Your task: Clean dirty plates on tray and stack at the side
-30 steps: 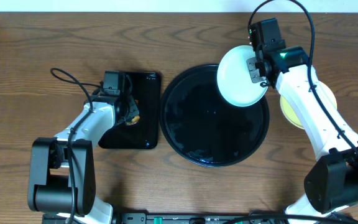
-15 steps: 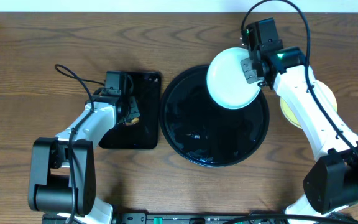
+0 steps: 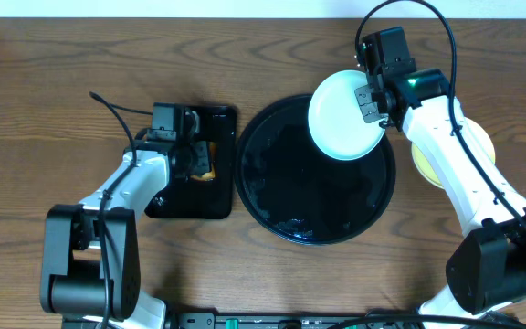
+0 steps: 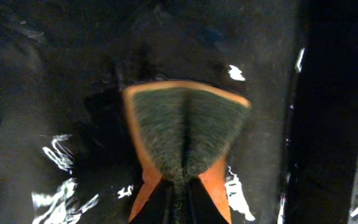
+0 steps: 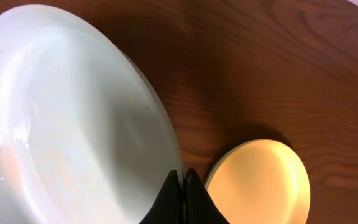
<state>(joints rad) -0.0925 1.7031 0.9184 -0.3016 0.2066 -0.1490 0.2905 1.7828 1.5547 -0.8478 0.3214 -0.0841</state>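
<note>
Right gripper (image 3: 373, 99), clamped on the rim of a mint plate (image 3: 341, 123), holds it above the upper right of the otherwise bare black tray (image 3: 277, 196); with the yellow plate (image 5: 260, 180) on the desk (image 3: 44, 82) at right, probably only this one awaits stacking and the sponge (image 4: 185, 127) pinched in the left gripper (image 4: 179, 198).
</note>
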